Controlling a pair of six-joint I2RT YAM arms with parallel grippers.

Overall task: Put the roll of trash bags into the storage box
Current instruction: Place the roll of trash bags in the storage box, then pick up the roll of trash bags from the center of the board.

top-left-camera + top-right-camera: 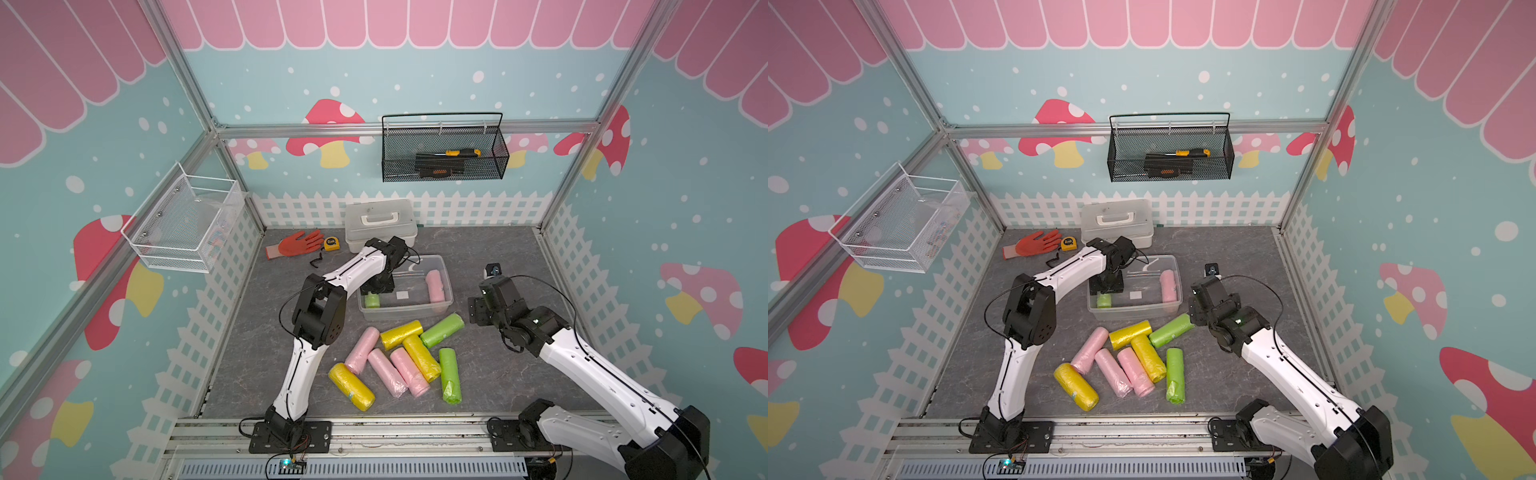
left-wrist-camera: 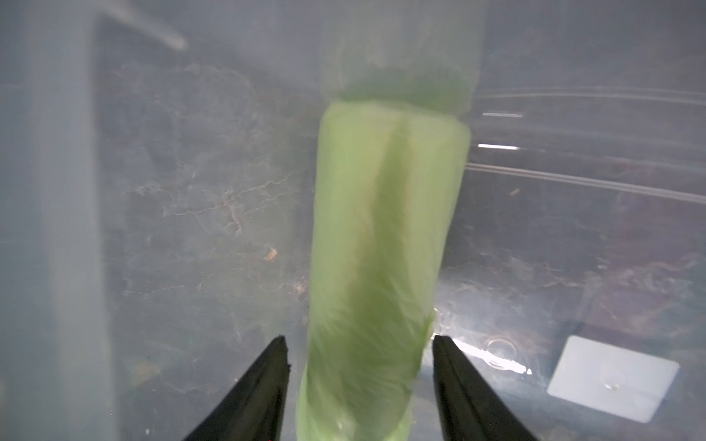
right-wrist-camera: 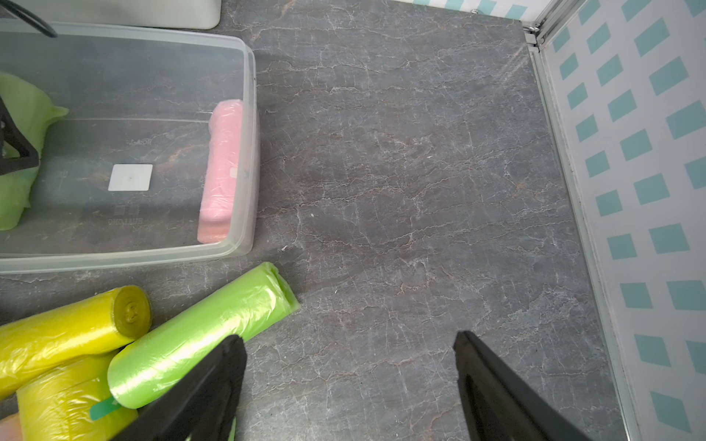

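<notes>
Far left rear corner of the desk (image 1: 498, 374): an orange glove (image 1: 296, 246) lies flat, with a yellow tape measure (image 1: 331, 243) just beside it. Next along the rear edge sits the white case (image 1: 380, 224).

Now your left gripper (image 2: 359, 340) is reaching down inside the storage box (image 1: 407, 313) at its left end. Its fingers (image 2: 267, 385) stand apart. The green roll of trash bags (image 2: 386, 248) runs between them, and there's a clear gap on one side, so nothing is clamped. That roll is inside the box against the left end wall, and you can see it in a top view (image 1: 372, 300) right under the gripper. It's blurred in the wrist view, so I can't tell whether it lies flat on the floor.

Moving across the box, there's a white sticker (image 3: 130, 177) mid-floor, then a pink roll (image 3: 223, 168) lying along the right end wall.

In front of the box, the loose rolls (image 1: 419, 357) are heaped mid-desk: yellow, pink and green, touching one another.

Your right gripper (image 3: 345, 336) hangs over bare desk to the right of the box. Its jaws are spread wide with nothing between them, and one finger is just beside a green roll at the heap's edge.
</notes>
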